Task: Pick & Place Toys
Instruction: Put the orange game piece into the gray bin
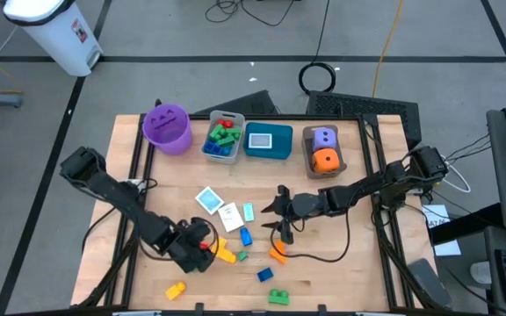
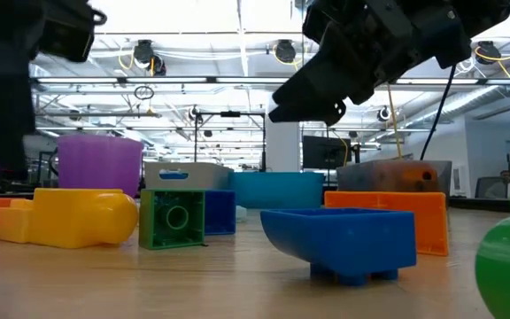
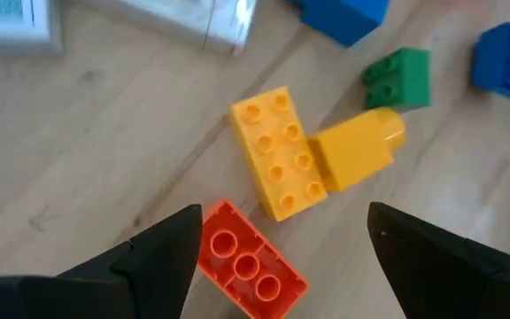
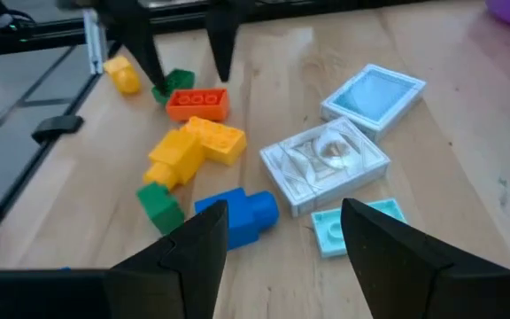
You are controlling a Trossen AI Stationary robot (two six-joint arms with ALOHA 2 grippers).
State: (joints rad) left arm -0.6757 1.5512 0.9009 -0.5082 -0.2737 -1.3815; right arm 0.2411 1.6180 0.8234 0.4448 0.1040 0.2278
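Left gripper (image 3: 277, 257) hangs spread and empty over the red brick (image 3: 246, 263), which lies between its fingers; the yellow brick (image 3: 277, 151) lies just beyond; right gripper (image 4: 277, 244), parted and empty, hovers above the blue brick (image 4: 237, 215) and cards (image 4: 326, 164); yellow, blue and green bricks lie toward the near table edge (image 1: 341, 303).
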